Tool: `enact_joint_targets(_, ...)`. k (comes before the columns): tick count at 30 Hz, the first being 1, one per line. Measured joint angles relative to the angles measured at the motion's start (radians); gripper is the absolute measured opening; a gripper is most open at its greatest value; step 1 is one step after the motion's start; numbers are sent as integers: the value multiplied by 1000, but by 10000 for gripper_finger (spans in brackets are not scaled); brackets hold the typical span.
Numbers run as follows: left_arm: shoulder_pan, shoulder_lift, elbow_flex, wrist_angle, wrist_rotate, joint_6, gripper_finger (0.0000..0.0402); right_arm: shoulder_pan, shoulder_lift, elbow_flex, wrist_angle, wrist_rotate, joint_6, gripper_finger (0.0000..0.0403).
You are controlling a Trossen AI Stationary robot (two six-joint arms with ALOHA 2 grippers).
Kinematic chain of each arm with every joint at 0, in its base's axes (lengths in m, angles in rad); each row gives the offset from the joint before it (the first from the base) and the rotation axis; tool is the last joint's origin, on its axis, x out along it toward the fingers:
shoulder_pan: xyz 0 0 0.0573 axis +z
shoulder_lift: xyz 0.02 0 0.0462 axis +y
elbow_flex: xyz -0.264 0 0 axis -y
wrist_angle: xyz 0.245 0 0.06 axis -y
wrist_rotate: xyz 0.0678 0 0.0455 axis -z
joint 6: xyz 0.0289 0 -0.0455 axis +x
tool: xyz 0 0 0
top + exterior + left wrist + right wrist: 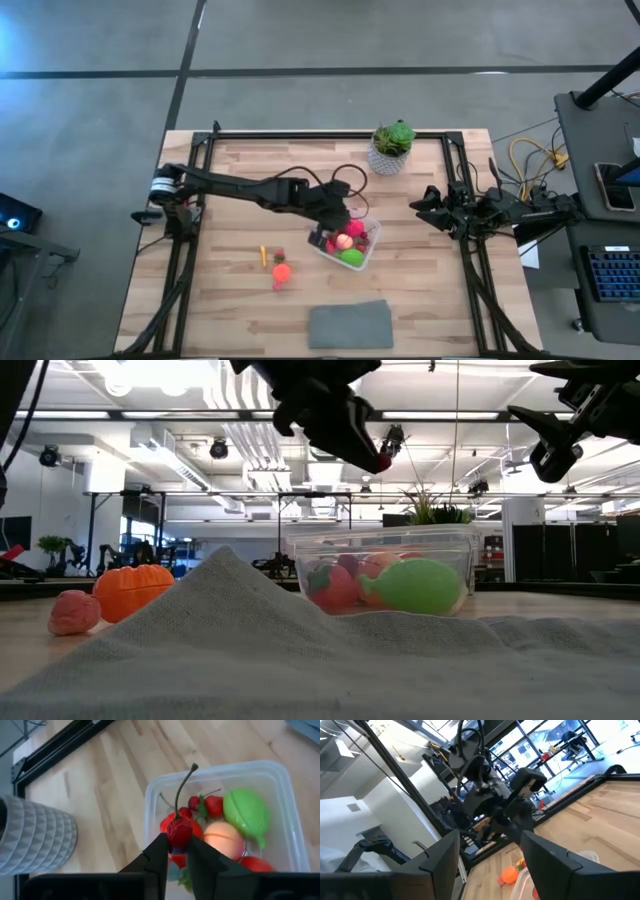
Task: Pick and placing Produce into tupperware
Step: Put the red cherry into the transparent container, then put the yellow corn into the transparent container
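The left claw [175,851] is clamped on a small dark red cherry with a green stem [179,831], suspended above the clear square plastic tub [282,780]. The tub rests on the wooden tabletop [240,200] and contains red, peach and green toy produce. The right claw [425,207] hovers with fingers apart near the tabletop's right edge.

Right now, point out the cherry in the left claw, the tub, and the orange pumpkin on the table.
cherry [179,831], left wrist view, on its red body.
tub [280,775], left wrist view, on its clear rim.
pumpkin [132,589], low view, on its ribbed side.
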Motion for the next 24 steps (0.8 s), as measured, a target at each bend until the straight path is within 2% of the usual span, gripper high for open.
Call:
enact_joint_targets(4, -20, 33, 23, -8, -11, -34, 80, 0, 0, 0, 0, 0, 0, 206)
enact_joint_targets(8, -33, 43, 29, -7, -79, -115, 135, 0, 0, 0, 0, 0, 0, 206)
enact_joint_targets(13, -34, 29, 30, -51, -337, -157, 202, 0, 0, 0, 0, 0, 0, 206)
enact_joint_targets(16, -31, -11, 31, -205, -453, -133, 223, 0, 0, 0, 0, 0, 0, 206)
enact_joint_targets(18, -28, -43, 32, -381, -437, -174, 227, 0, 0, 0, 0, 0, 0, 206)
enact_joint_targets(19, -24, -53, 31, -478, -408, -241, 227, 0, 0, 0, 0, 0, 0, 206)
enact_joint_targets(21, -11, -67, 30, -648, -303, -468, 228, 0, 0, 0, -1, 0, 0, 206)
enact_joint_targets(24, 19, -70, 6, -830, -81, -835, 228, 0, 1, 0, 0, 0, 0, 206)
